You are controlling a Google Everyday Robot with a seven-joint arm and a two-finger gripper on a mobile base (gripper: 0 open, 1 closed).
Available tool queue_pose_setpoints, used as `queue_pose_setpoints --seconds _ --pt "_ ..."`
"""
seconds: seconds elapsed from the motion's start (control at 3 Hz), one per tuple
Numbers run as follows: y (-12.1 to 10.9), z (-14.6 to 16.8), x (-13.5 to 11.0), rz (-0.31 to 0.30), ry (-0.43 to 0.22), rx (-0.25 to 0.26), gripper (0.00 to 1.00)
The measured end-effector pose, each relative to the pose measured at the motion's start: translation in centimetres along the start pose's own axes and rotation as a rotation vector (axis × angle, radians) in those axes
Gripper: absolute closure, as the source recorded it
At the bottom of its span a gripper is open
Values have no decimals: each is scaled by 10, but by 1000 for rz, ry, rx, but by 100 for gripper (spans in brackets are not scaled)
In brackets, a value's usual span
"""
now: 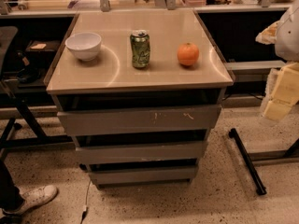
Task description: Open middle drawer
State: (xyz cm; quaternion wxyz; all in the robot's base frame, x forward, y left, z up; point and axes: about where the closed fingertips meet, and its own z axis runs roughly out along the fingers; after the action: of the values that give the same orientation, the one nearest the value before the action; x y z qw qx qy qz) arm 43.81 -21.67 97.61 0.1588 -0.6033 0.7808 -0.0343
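Three grey drawers stack in the cabinet (163, 31): bottom drawer (142, 175), middle drawer (140, 152) with its plain front apparently shut, and scratched top drawer (140, 120). Step in hand: approach. The gripper (280, 94) hangs right of the cabinet, well apart; it is open and empty. Next move: reach the middle front and pull outward.

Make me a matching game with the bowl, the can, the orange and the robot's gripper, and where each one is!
Things:
1. bowl
2. can
3. orange
4. gripper

Places:
A. on the middle of the cabinet
B. off to the right, beside the cabinet
C. on top, left of the can
D. on top, right of the can

Pairs: 1-C, 2-A, 3-D, 4-B
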Motion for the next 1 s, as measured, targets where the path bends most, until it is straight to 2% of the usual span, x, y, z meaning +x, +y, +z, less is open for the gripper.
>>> queue_pose_setpoints --seconds 0.67,1.0 --pt "6 12 -1 11 4 4 0" --pt "24 46 1 48 8 -9 0"
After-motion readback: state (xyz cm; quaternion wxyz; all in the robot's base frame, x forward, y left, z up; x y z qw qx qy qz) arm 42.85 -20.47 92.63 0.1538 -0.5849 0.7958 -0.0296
